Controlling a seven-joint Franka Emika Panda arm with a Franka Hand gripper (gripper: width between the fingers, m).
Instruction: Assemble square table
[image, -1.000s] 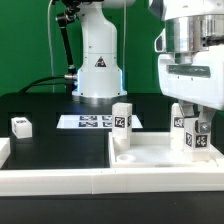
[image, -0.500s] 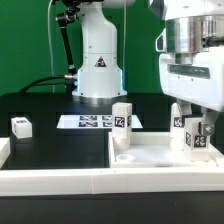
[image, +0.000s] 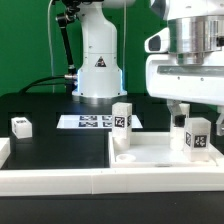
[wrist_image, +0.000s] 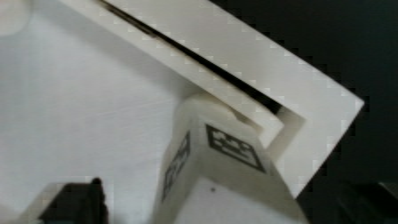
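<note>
The arm hangs vertical, its tool (image: 190, 122) with fingers spread apart.

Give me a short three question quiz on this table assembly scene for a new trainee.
1. True or false: three short white tagged legs stand upright on the white plastic square tabletop.
2. Which lies off the tabletop on the black table? A) a small white tagged piece B) a red block
3. Fill in: the flat marker board lies in front of the white robot ___.

Key: 1 true; 2 A; 3 base.
</note>
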